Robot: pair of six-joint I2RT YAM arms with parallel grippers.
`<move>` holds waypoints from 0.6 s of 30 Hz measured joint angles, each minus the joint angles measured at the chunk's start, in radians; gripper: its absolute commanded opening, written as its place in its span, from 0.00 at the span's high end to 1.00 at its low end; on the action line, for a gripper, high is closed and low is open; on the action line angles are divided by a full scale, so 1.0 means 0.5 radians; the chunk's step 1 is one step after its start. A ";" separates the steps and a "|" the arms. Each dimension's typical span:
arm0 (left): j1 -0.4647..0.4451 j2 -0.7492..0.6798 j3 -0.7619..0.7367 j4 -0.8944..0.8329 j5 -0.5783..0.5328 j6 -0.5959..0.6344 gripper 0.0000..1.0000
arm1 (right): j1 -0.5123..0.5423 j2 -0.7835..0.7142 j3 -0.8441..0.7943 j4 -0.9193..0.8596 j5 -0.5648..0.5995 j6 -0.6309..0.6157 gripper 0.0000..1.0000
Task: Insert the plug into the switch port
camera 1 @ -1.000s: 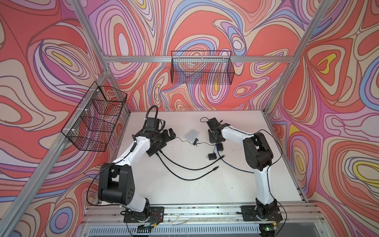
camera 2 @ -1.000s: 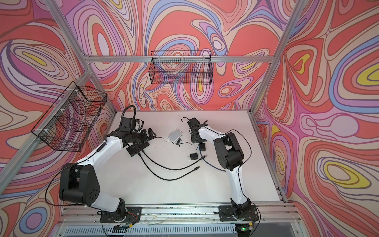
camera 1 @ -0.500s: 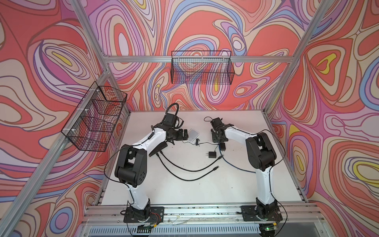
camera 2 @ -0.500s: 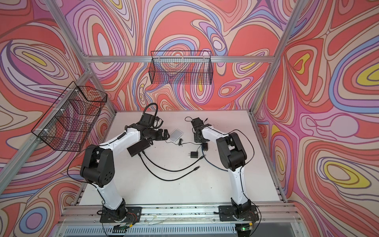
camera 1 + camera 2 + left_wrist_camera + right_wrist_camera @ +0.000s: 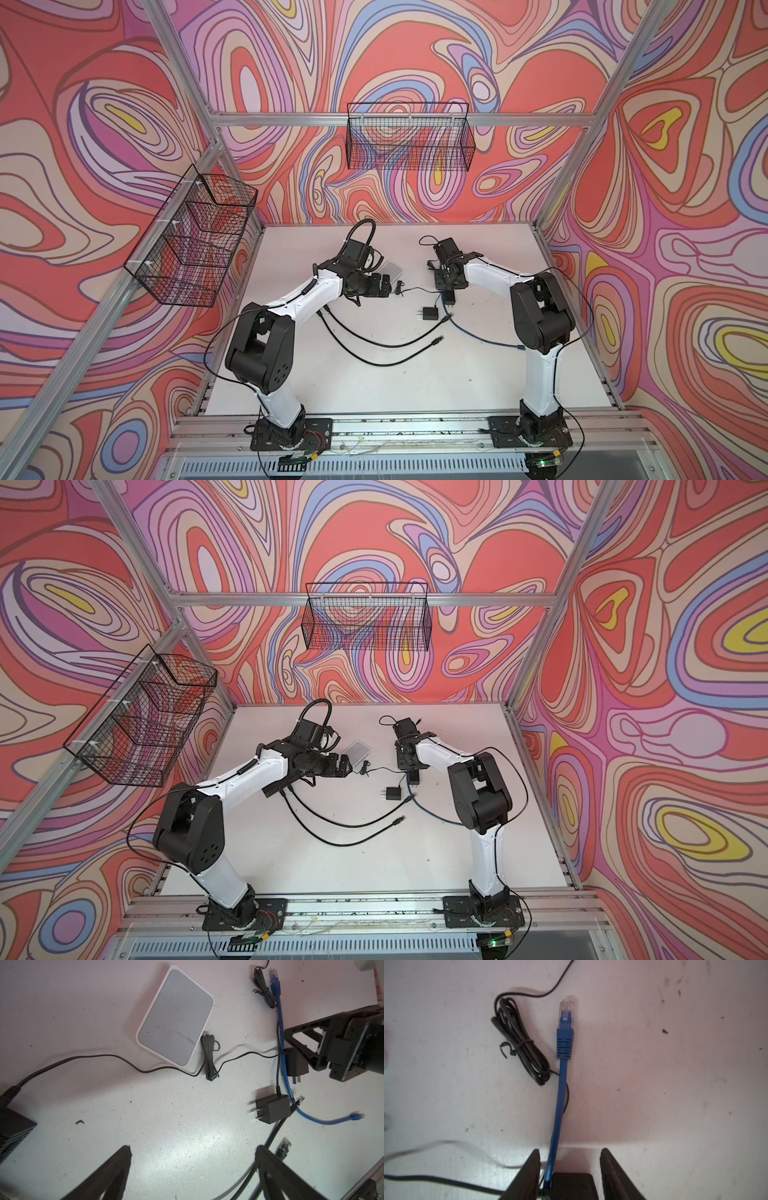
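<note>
Lying flat, the blue plug (image 5: 565, 1028) shows a clear tip.

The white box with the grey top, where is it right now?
In a top view the white box lies back-centre, right beside the left gripper.

In your cell, count: two arms (image 5: 307, 299), two wire baskets (image 5: 195, 241), one white switch (image 5: 175, 1016), one black box (image 5: 12, 1126), two black wall adapters (image 5: 272, 1110), one blue patch cable (image 5: 281, 1022) bearing two blue plugs (image 5: 274, 978), two black patch cables (image 5: 277, 1129), and two tied bundles of thin black cord (image 5: 209, 1057).
</note>
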 measured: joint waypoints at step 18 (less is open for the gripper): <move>0.000 -0.140 -0.081 0.001 -0.073 -0.081 0.03 | 0.000 -0.282 -0.442 0.131 -0.129 0.060 0.51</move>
